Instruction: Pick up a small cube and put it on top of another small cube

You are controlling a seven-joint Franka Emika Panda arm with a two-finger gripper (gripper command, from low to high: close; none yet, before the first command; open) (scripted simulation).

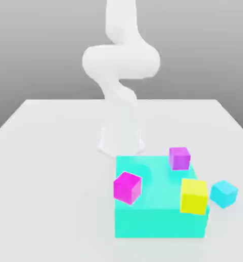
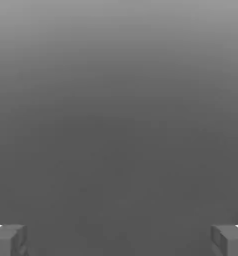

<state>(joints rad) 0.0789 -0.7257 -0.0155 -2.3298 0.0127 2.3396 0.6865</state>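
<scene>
The small sky-blue cube (image 1: 224, 193) rests on the white table, just off the big turquoise block's edge toward the exterior view's right. A small purple cube (image 1: 179, 158) sits at the block's far right corner. My arm (image 1: 120, 61) is folded up high at the back of the table, well away from both cubes. In the hand view my gripper (image 2: 119, 241) is open: its grey fingertips (image 2: 8, 240) stand far apart with plain grey background and nothing between them.
The flat turquoise block (image 1: 154, 217) lies at the table's front. A larger yellow cube (image 1: 194, 196) stands on its right side, close to the sky-blue cube. A magenta cube (image 1: 127, 187) sits tilted at its left edge. The white table (image 1: 51, 153) stretches left and back.
</scene>
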